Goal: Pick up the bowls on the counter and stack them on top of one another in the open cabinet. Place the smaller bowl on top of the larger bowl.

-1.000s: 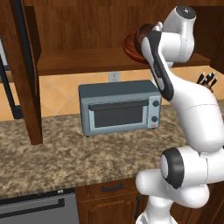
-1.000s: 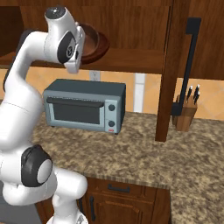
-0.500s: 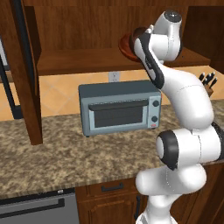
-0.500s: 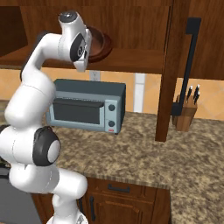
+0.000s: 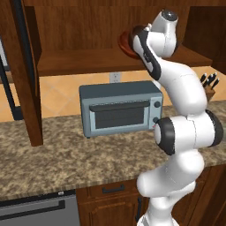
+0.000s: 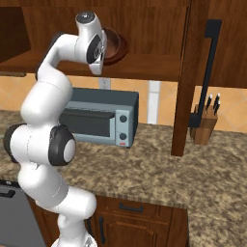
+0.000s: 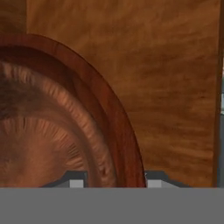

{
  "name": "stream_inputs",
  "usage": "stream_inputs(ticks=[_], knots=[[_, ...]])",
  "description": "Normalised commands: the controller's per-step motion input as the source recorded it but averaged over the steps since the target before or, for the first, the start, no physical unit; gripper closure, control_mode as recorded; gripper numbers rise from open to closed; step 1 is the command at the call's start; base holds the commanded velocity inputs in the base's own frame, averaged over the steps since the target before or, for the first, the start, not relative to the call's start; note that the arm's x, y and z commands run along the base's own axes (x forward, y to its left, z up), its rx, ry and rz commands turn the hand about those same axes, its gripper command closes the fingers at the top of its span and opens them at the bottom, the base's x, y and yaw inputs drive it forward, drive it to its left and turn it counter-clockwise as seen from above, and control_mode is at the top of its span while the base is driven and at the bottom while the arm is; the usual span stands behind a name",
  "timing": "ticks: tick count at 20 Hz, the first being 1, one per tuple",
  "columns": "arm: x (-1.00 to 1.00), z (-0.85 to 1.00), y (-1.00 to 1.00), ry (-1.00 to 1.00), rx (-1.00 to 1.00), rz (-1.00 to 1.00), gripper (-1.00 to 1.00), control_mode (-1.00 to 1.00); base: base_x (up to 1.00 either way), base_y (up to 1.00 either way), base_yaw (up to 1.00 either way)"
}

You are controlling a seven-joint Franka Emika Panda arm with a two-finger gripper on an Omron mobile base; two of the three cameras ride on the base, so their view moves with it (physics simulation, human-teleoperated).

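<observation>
Left base view – larger bowl: I see its reddish rim at the shelf of the open cabinet, just left of the wrist; I cannot tell whether it rests on the shelf board or hangs a little above it.
Left base view – toaster oven: it stands on the counter directly below, so a slipped bowl would land on it, I judge.
Right base view – bowl: its rim pokes out right of the hand, over the shelf edge.
Right base view – knife block: well off to the right, no concern.
Hand view – gripper: the fingers stand either side of the bowl rim, one inside and one outside; I read this as clamped on the rim.
Hand view – cabinet shelf: wood board close beneath the bowl.
Step in hand: setting the wide bowl down, as I judge it.
How I'd do it: bring it flat, lower until the base sits, release only then, and back out straight so the fingers don't drag the rim.
Smaller bowl: already inside the larger one.
</observation>
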Motion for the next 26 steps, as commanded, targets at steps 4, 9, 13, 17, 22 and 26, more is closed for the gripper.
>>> stream_inputs(ticks=[4, 9, 13, 17, 22, 26], knots=[[0.44, -0.18, 0.00, -0.09, 0.00, 0.00, -1.00, -1.00, 0.00, 0.00, 0.00], [0.14, 0.00, 0.00, -0.10, 0.00, 0.00, -1.00, -1.00, 0.00, 0.00, 0.00], [-0.27, 0.11, 0.00, -0.24, 0.01, 0.00, -1.00, -1.00, 0.00, 0.00, 0.00], [-0.71, 0.29, 0.00, -0.30, 0.00, 0.04, -1.00, -1.00, 0.00, 0.00, 0.00], [-1.00, 0.14, 0.00, -0.30, 0.00, 0.07, -1.00, -1.00, 0.00, 0.00, 0.00], [-1.00, 0.32, 0.00, -0.24, 0.04, 0.11, -1.00, -1.00, 0.00, 0.00, 0.00]])
